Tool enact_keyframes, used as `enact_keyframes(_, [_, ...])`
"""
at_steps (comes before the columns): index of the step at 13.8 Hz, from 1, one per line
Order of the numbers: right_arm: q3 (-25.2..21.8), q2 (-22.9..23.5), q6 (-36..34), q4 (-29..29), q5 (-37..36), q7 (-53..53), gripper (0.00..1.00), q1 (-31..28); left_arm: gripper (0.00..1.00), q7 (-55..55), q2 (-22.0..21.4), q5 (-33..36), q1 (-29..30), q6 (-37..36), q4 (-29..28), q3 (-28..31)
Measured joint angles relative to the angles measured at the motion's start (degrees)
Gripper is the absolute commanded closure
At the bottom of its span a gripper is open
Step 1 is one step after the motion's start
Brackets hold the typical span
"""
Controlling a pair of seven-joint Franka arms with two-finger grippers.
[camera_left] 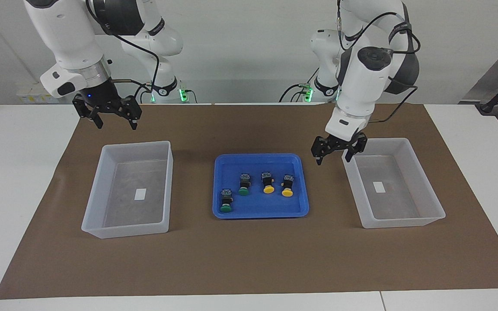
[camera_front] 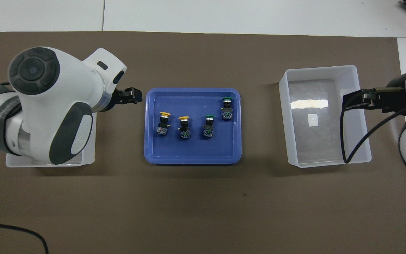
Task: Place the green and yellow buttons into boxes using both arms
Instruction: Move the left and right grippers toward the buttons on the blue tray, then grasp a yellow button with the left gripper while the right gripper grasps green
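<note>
a shallow glossy blue plastic tray (camera_left: 301, 183) with rounded corners sits mid-table on matte brown paper (camera_left: 249, 259). on it lie four push-button switches on their sides, blocky black-grey bodies toward the robots, mushroom caps away: two yellow-capped buttons (camera_left: 268, 182) toward the left arm's end, two green-capped buttons (camera_left: 244, 184) toward the right arm's end. a translucent whitish bin (camera_left: 134, 224) with sloped walls and a small white label stands at each end of the paper; both hold no buttons. the left gripper (camera_left: 334, 160) hangs with fingers apart over the gap between tray and its bin (camera_left: 404, 222). the right gripper (camera_left: 116, 125), fingers spread, hovers over its bin.
</note>
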Motion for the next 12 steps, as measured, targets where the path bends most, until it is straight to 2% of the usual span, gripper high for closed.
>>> enact_keyframes(5, [0.2, 0.7, 10.5, -5.5, 0.1, 0.7, 0.0, 4.0, 0.0, -3.3, 2.8, -0.2, -1.5, 9.8, -5.5, 0.0])
enact_keyframes(8, [0.3, 3.7, 16.8, -7.0, 0.0, 5.9, 0.0, 8.3, 0.0, -8.4, 7.2, -0.2, -4.3, 16.4, -6.5, -0.1])
enact_keyframes(12, [0.4, 8.7, 23.7, -7.1, -0.4, 13.2, 0.0, 14.4, 0.0, -9.1, 11.5, -0.2, -5.3, 22.0, -6.7, -0.1])
